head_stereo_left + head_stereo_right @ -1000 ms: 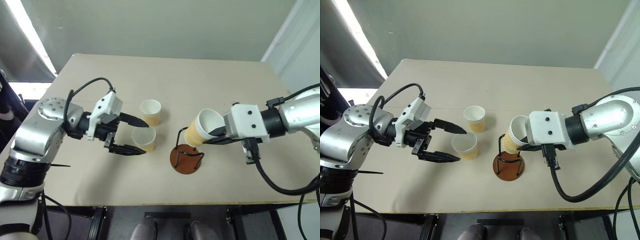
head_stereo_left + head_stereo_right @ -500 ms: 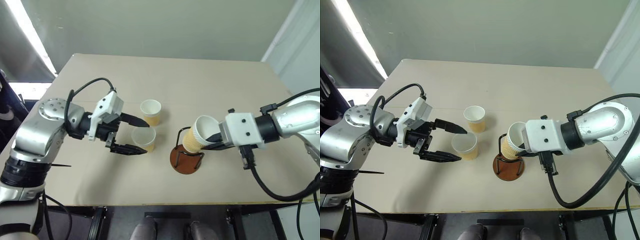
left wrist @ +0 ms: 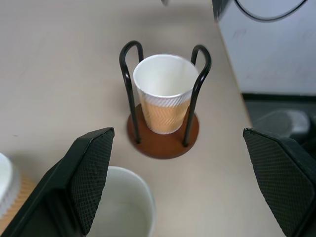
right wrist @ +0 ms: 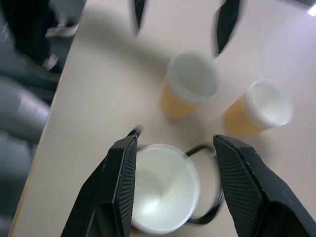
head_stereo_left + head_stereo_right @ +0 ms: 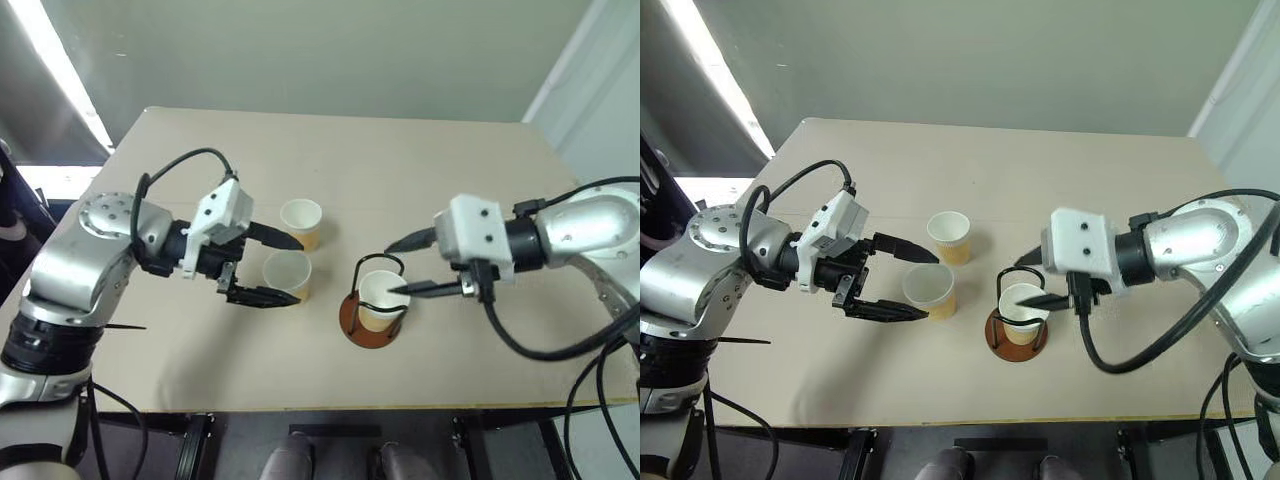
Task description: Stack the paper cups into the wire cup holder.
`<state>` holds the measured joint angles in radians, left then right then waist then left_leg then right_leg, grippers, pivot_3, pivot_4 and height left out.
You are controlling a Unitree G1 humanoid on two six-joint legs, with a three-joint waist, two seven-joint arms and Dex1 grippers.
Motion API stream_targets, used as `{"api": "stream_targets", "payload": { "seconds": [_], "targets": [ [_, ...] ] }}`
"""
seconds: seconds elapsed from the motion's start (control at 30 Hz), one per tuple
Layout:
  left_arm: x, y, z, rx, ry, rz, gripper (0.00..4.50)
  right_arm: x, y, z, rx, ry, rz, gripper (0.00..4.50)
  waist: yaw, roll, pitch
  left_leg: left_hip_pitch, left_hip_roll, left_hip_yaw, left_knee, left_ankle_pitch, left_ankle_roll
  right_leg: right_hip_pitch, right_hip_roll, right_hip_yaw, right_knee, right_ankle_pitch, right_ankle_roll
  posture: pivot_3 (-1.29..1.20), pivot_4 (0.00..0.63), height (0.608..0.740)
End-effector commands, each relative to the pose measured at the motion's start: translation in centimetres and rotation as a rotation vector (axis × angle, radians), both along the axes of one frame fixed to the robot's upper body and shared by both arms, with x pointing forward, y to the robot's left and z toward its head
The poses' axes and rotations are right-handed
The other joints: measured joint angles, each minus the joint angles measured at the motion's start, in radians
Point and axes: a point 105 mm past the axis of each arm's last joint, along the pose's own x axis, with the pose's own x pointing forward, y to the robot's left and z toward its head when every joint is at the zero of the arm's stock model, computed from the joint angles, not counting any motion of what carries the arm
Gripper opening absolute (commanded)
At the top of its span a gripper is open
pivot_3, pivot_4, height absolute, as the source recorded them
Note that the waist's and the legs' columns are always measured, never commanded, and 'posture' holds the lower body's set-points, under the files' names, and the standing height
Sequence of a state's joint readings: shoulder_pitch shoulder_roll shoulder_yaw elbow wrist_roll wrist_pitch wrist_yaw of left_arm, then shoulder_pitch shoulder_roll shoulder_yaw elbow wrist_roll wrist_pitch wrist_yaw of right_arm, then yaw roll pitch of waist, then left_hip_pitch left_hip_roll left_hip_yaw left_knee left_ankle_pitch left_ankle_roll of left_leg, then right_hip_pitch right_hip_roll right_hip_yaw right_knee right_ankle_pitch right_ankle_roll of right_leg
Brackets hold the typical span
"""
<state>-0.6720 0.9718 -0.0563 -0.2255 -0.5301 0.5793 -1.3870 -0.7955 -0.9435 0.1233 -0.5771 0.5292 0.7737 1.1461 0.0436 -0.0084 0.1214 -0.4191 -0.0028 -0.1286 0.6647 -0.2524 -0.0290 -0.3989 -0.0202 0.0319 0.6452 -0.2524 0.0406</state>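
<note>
In the wire cup holder (image 5: 372, 315): one paper cup (image 5: 382, 298) seated upright. Right gripper (image 5: 412, 266) parted above and short of its rim, holding nothing. Left gripper (image 5: 283, 268) wide open, held higher than nearer table cup (image 5: 287, 274), ungripped; third cup (image 5: 302, 222) just behind. Likely light, thin-walled, crushable; best pinched gently at stiff rolled rim.

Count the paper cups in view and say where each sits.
3. One cup stands inside the wire cup holder; two stand on the table: one below the left gripper's fingers, one just beyond it.
</note>
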Motion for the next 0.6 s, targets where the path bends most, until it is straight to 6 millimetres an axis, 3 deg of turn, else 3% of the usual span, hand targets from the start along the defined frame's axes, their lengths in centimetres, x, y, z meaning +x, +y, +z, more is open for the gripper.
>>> {"api": "stream_targets", "payload": {
  "seconds": [0.03,0.4,0.6],
  "targets": [
    [-0.1,0.2,0.2,0.096,-0.15,0.01,4.5,-0.9,0.0,2.2,0.087,0.004,0.017,2.43,0.0,0.0,0.0,0.0,0.0,0.0,0.0,0.0,0.0,0.0,0.0,0.0,0.0,0.0,0.0,0.0,0.15,0.74],
    [1.6,0.7,-1.4,0.357,-0.412,0.081,4.5,-2.2,-0.6,3.8,0.136,0.128,0.034,2.43,0.0,0.0,0.0,0.0,0.0,0.0,0.0,0.0,0.0,0.0,0.0,0.0,0.0,-0.001,-0.001,0.0,0.15,0.74],
    [2.4,0.0,-1.6,0.386,-0.46,0.102,4.5,-2.4,-1.3,4.0,0.122,0.161,0.004,2.43,0.0,0.0,0.0,0.0,0.0,0.0,-0.001,0.0,0.0,-0.001,0.0,0.0,0.001,-0.001,-0.002,0.0,0.15,0.74]
  ]
}}
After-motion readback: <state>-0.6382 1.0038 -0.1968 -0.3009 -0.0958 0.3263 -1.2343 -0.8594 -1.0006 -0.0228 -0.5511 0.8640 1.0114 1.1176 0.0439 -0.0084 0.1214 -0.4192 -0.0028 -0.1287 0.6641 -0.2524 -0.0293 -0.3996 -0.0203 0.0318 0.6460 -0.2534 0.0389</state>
